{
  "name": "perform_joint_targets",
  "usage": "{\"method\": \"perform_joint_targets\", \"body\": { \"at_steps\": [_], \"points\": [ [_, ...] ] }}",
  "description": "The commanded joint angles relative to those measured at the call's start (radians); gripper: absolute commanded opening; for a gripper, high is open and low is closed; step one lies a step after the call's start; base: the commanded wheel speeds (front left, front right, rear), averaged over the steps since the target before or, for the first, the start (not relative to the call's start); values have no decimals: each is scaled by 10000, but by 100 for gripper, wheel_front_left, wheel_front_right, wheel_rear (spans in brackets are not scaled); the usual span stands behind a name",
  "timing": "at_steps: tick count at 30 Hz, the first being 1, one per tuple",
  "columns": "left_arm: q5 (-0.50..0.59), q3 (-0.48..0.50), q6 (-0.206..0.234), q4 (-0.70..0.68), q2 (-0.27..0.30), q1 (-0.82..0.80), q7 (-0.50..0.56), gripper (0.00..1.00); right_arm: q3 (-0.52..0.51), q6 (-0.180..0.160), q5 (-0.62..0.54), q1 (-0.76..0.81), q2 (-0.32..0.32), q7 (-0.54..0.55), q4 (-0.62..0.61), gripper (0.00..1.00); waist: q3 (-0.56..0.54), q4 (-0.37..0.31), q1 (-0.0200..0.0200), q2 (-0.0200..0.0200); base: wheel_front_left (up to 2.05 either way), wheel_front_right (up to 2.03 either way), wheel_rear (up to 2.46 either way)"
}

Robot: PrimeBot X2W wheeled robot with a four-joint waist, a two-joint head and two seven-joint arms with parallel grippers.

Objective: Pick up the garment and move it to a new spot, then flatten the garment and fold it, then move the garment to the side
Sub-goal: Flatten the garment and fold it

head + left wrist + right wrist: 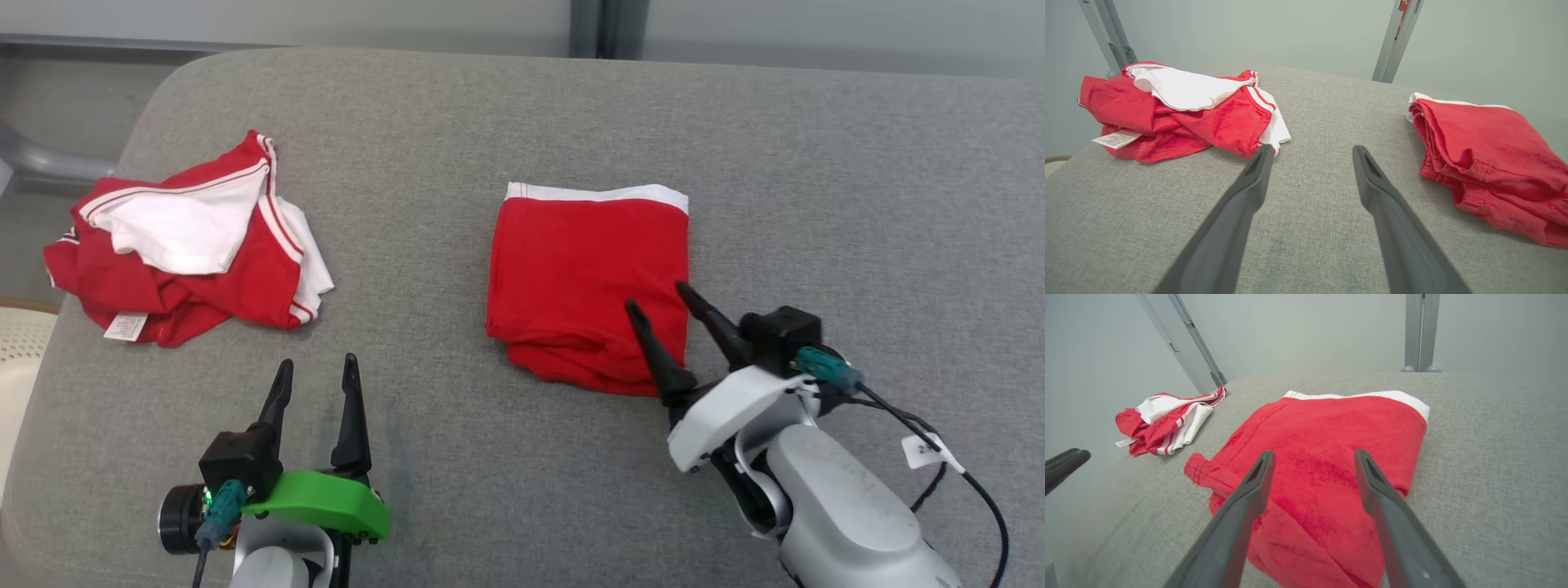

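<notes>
A red garment with a white band (584,278) lies folded into a neat rectangle at the middle of the grey table (857,204); it also shows in the left wrist view (1490,159) and the right wrist view (1327,457). My right gripper (655,296) (1314,455) hovers open over its near right corner, holding nothing. My left gripper (317,362) (1312,150) stands open above bare cloth at the near left, apart from both garments.
A crumpled red-and-white garment (184,245) with a white label lies at the table's far left, close to the edge; it appears too in the left wrist view (1175,110) and right wrist view (1167,420). Metal posts (1421,332) stand behind the table.
</notes>
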Motion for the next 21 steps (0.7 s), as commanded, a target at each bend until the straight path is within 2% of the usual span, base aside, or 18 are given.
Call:
{"method": "perform_joint_targets", "body": {
  "at_steps": [1,6,10,16,21],
  "points": [
    [153,102,-34,-6,37,127,-2,100,-598,-4,-270,351,17,-26,-190,100,-289,-469,0,0,0,0,0],
    [444,344,-24,-31,37,244,-2,100,-2867,-4,-1404,1257,318,-25,-645,100,-564,-960,0,0,0,0,0],
    [709,539,13,-6,37,382,-2,100,-4038,-2,-2197,1917,550,-25,-927,100,-820,-1278,0,0,0,0,0],
    [1180,837,118,-63,39,754,-2,100,-4828,-2,-2883,2752,732,-25,-1429,100,-1147,-1560,0,0,0,0,0],
    [1512,1011,209,-115,37,1002,-2,100,-4839,-2,-3182,3294,761,-25,-1823,100,-1320,-1623,0,0,0,0,0]
  ]
}}
